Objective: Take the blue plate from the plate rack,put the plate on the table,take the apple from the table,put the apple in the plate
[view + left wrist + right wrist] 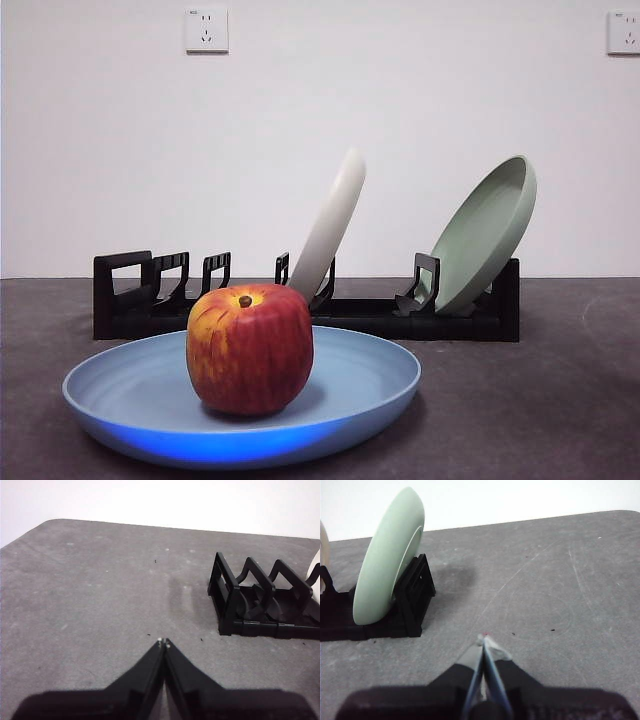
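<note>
The table (560, 400) is flat, dark grey, speckled and matte. The plate rack (300, 315) is rigid black plastic. The blue plate (370, 385), matte and shallow, lies before it; grip its rim. The apple (250, 348) stands in it: firm, smooth, probably slippery. Left gripper (163, 642) and right gripper (484, 638) are closed, empty.

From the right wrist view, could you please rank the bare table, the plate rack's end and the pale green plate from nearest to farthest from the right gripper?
1. The table: bare surface directly under and ahead of the shut right gripper.
2. The plate rack: its raised black end, off to one side.
3. The pale green plate: tilted in the rack just beyond that end.
</note>
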